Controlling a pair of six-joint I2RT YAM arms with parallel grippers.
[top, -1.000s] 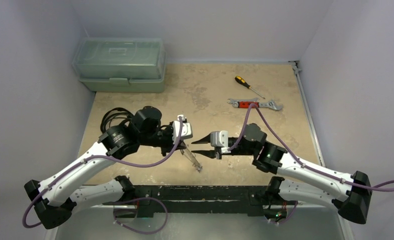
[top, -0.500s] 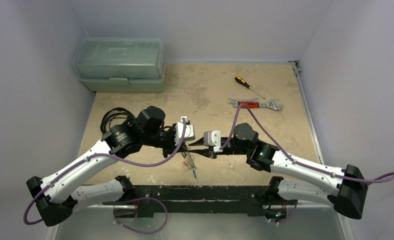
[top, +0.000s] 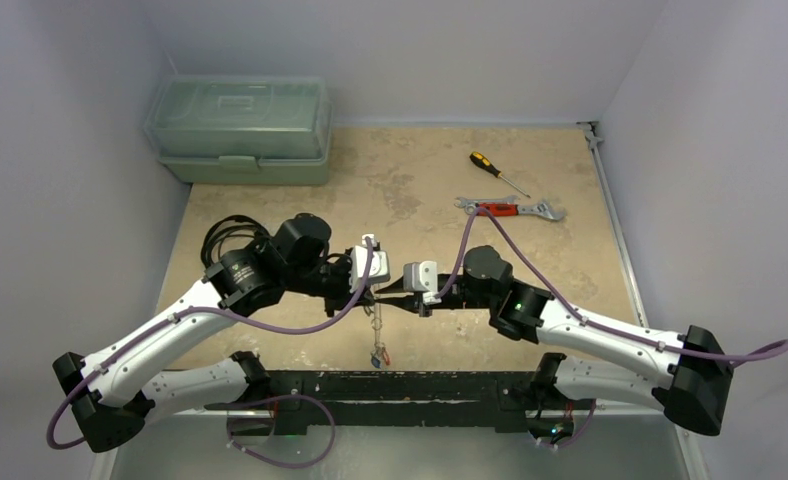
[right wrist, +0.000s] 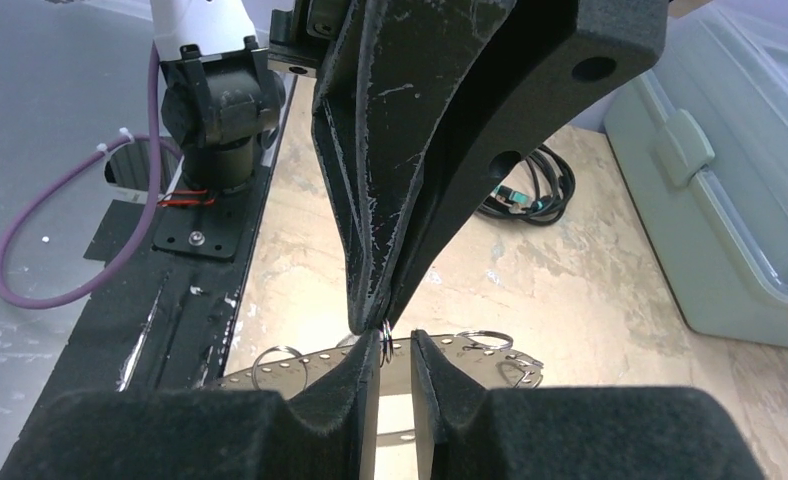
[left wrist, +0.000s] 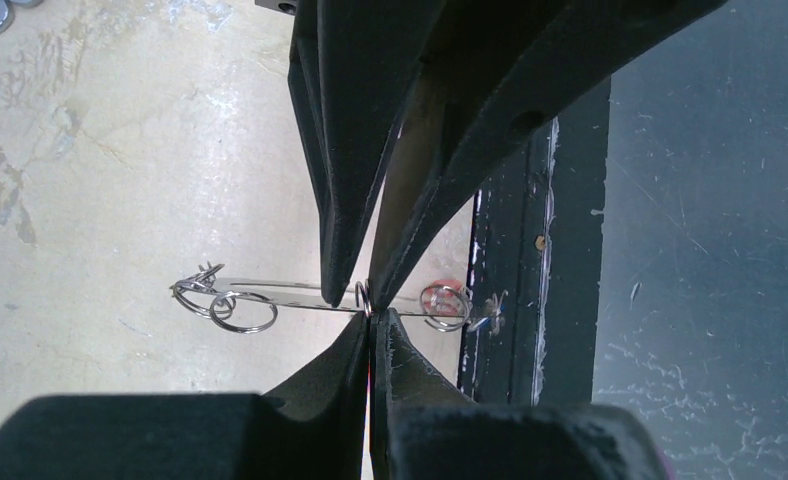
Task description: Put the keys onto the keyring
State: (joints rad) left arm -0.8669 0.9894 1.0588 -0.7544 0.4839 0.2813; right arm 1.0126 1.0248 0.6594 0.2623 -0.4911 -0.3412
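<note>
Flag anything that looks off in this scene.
Nothing is spilled or broken. One oddity: the keyring hangs in mid-air between the arms, pinched by the left tool through just one small ring.

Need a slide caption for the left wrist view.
Left gripper pinches the keyring; right gripper meets it tip to tip, jaws narrowly apart around a small ring.

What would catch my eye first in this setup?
The left gripper and right gripper meet tip to tip above the table's near edge. The left one pinches a thin silvery keyring strung with small rings. A pale green toolbox sits in the far left corner.
</note>
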